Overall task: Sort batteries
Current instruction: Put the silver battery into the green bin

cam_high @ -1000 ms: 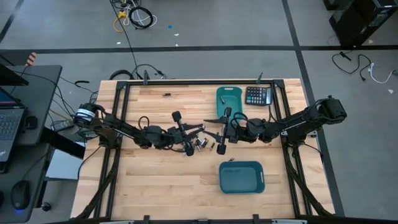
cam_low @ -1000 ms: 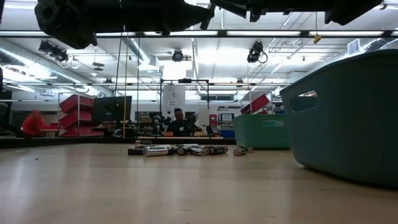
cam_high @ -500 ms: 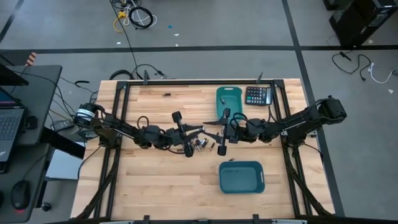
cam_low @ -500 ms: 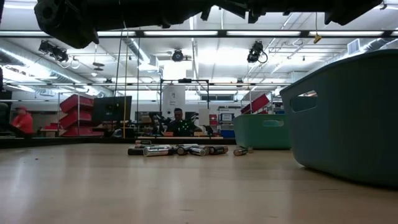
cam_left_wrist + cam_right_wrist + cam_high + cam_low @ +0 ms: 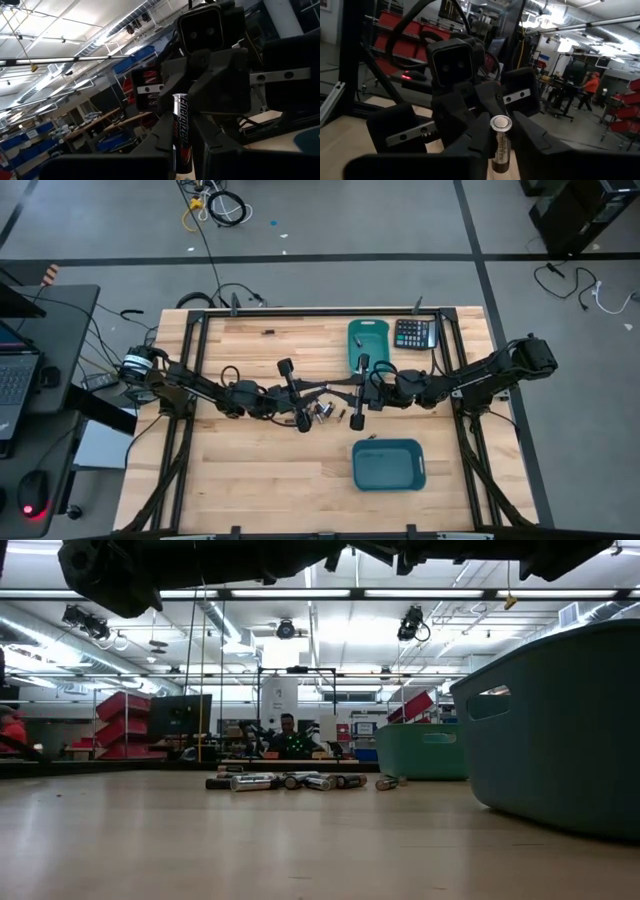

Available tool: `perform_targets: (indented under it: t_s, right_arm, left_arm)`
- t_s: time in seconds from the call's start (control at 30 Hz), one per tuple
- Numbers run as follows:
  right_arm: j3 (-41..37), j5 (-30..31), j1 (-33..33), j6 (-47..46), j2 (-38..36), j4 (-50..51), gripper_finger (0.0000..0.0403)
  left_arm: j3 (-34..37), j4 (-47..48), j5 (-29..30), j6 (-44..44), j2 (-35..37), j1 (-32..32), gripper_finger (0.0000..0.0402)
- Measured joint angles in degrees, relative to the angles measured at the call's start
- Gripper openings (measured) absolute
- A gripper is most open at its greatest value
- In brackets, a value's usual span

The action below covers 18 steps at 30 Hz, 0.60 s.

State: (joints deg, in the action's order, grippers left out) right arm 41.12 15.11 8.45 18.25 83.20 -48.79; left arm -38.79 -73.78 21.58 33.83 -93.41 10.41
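handover mid-air: battery (image 5: 181, 131) stands upright between my left gripper (image 5: 182, 167) fingers, pinched, and my right gripper (image 5: 501, 160) fingers are pressing in on it too; i'd confirm right's hold before loosening left

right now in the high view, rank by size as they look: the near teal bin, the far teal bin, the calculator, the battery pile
1. Near teal bin, clearly largest.
2. Far teal bin; the right arm covers part of it, so its full size is unsure.
3. Calculator.
4. Battery pile, a small cluster, partly hidden by the arms.
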Motion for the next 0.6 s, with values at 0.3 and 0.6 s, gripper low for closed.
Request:
perform_targets:
  t_s: [0.3,0.6]
  right_arm:
    - [0.0,0.9,-0.1,-0.1,0.1,0.4,0.0029]
    - [-0.1,5.0,-0.1,0.4,-0.5,0.6,0.0029]
  left_arm:
    - [0.0,0.4,2.7,-5.1,0.0,0.1,0.0083]
    - [1.4,0.0,13.0,-7.5,0.0,1.1,0.0130]
